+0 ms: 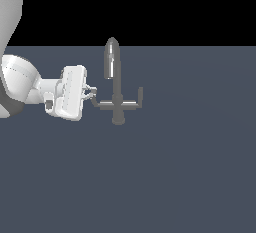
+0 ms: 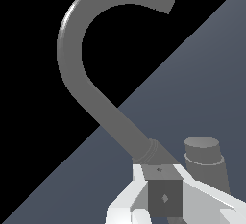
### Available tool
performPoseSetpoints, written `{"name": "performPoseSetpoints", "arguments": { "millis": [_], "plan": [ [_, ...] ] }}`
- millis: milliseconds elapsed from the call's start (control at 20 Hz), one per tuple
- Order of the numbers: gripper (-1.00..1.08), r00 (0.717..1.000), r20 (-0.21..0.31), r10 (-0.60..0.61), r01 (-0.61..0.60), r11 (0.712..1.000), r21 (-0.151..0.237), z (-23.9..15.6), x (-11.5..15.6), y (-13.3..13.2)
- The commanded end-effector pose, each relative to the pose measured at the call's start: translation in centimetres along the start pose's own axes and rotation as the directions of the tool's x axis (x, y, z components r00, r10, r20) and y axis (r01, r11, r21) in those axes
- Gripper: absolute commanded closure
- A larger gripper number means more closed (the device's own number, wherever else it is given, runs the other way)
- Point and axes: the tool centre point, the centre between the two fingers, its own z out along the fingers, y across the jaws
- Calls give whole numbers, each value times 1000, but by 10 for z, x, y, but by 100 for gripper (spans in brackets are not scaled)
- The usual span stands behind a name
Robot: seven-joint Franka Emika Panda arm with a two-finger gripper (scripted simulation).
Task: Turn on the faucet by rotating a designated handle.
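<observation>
Here, one small grey metal faucet (image 1: 116,84) stands upright on the flat slate-grey floor (image 1: 175,177), its arched spout vertical. Its crossbar runs horizontally, carrying two upturned arms. The thin grey L-shaped handle (image 1: 98,101) points toward the exterior view's left, where the single white gripper's closed fingers are at its upturned tip.

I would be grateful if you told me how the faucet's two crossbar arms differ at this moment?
The thin grey L-shaped handle on the exterior view's left has the white gripper at its upturned tip; the matching grey arm on the right stands free. The right arm's upturned end shows fully; the left one's is partly hidden by the fingers. Both share colour and shape.
</observation>
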Motion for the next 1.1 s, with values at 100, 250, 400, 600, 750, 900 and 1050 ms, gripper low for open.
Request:
{"name": "performPoseSetpoints", "arguments": {
  "millis": [100,250,400,600,750,900,1050],
  "plan": [
    [108,1000,-8,-7,7,1000,0,0,8,15],
    [108,1000,-8,-7,7,1000,0,-1,12,23],
    [108,1000,-9,-6,6,1000,0,-1,17,31],
    [108,1000,-7,12,-12,1000,-3,0,15,29],
    [108,1000,-8,6,-6,1000,-2,0,9,48],
    [108,1000,-9,-1,1,1000,-1,0,3,68],
    [108,1000,-10,-5,5,1000,0,0,-1,82]
  ]
}}
